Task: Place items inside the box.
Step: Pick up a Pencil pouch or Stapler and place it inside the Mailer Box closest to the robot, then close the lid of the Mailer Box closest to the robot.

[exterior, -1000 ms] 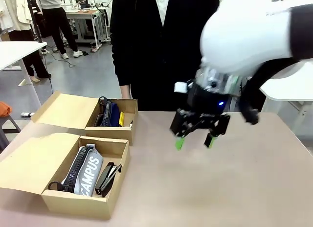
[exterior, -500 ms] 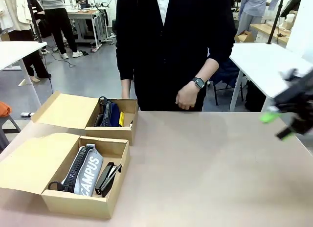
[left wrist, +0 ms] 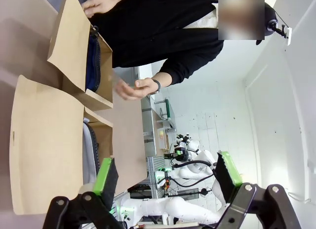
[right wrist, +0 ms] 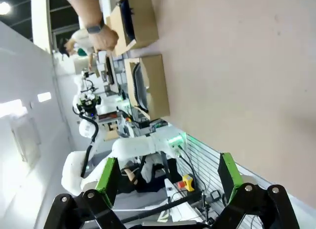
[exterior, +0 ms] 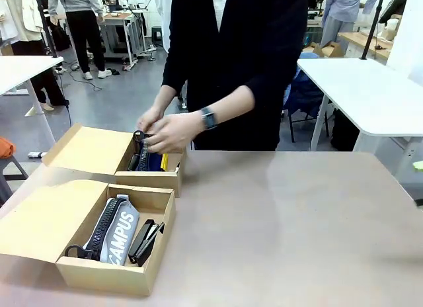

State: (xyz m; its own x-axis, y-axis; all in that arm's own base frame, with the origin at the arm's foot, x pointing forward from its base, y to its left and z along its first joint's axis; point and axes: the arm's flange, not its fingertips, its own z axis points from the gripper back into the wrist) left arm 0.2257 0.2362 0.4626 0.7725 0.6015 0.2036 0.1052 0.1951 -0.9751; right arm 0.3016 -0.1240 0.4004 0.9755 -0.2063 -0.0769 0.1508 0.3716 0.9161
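While the person's hands [exterior: 164,130] work at the far box [exterior: 142,176]:
Near box [exterior: 112,274]: grey pencil case [exterior: 119,231], black stapler [exterior: 145,239] inside.
Far box: navy pencil case [exterior: 152,158] inside.
Left gripper [left wrist: 168,177]: spread, empty.
Right gripper [right wrist: 168,177]: spread, empty.

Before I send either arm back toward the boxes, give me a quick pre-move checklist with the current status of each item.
1. Left gripper empty and open: ok, green pads apart, nothing between them.
2. Right gripper empty and open: ok, jaws spread wide, nothing held.
3. Far box free of the person's hands: not ok, both hands are working over its contents.
4. Near box loaded: ok, grey pencil case and black stapler lie inside.
5. Far box contents settled: cannot tell, the hands cover part of the navy pencil case.
6. Tabletop between the boxes and the arms free of loose items: ok.
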